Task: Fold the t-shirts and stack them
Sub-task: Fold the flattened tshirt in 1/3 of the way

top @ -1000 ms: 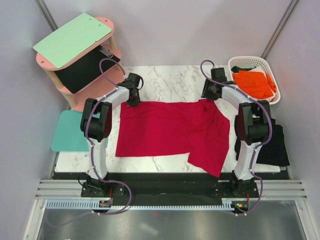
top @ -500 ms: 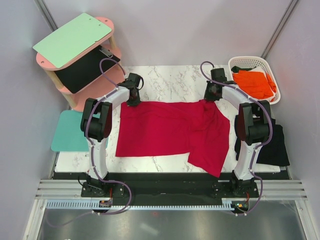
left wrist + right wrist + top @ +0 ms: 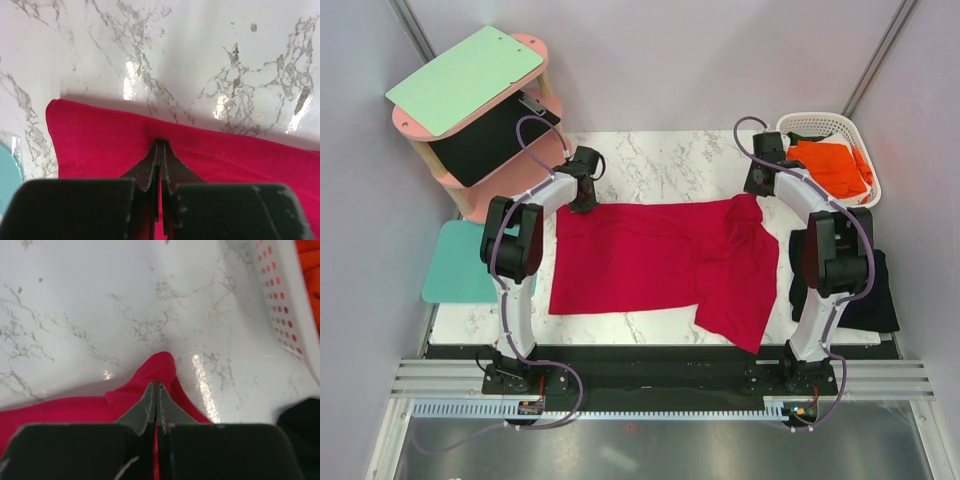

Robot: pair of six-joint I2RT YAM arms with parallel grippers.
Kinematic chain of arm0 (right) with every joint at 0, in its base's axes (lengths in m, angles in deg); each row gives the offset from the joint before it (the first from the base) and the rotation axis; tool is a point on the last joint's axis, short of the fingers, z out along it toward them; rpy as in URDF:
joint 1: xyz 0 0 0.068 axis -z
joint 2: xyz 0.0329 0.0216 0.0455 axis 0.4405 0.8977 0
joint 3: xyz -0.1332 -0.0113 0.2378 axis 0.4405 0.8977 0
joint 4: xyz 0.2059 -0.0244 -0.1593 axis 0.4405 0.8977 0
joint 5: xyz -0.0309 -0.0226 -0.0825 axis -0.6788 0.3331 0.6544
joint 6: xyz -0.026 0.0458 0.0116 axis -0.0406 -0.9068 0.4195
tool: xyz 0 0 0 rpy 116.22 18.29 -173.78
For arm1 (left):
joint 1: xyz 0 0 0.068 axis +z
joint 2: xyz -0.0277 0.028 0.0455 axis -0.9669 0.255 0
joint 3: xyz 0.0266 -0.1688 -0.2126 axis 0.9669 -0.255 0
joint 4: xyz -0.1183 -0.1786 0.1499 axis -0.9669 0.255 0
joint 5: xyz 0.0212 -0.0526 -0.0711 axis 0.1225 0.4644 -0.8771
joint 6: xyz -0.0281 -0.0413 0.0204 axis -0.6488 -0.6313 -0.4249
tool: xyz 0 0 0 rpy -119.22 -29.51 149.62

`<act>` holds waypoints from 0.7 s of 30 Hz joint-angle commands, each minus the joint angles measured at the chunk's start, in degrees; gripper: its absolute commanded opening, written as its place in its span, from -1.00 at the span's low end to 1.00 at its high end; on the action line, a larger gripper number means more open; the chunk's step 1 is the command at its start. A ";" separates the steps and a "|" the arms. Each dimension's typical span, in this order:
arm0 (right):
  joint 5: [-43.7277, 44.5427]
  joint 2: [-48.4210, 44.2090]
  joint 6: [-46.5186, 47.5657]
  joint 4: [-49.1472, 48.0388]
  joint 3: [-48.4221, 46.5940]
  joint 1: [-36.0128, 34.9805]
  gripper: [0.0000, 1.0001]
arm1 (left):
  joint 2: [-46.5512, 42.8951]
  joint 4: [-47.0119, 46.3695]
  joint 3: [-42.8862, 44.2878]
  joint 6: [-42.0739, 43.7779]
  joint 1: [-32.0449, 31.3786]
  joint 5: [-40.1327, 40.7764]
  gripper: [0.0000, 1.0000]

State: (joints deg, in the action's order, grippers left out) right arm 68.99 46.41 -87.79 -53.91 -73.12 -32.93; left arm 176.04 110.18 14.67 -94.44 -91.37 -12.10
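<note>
The crimson red t-shirt [image 3: 660, 262] lies spread across the marble table, its right part folded over and bunched. My left gripper [image 3: 583, 205] is shut on the shirt's far left edge [image 3: 100, 145], its jaws pinched on a small tuck of cloth [image 3: 161, 142]. At the far right corner my right gripper [image 3: 757, 192] is shut on a raised peak of red cloth [image 3: 160, 367]. The orange t-shirt [image 3: 828, 166] lies in the white basket [image 3: 820, 122]. A black t-shirt [image 3: 868, 292] lies flat at the table's right edge beside the right arm.
A pink shelf unit [image 3: 535, 170] at the back left carries a mint-green board [image 3: 465, 78] and a black sheet [image 3: 485, 142]. A teal mat [image 3: 455, 262] lies left of the table. The basket wall [image 3: 280, 300] stands close to the right gripper.
My right gripper has closed on the red shirt's far right corner and shifted right toward the basket, drawing that corner with it. The left gripper has stayed shut in place.
</note>
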 commanded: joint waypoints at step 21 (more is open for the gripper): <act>14.38 2.54 -1.95 -6.81 0.79 3.27 -0.96 | -0.13 5.74 -0.63 -0.05 3.04 4.25 -0.96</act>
State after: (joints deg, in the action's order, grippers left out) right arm 78.74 51.46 -89.30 -55.35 -73.05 -29.71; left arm 175.91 111.39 14.67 -94.44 -89.66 -11.11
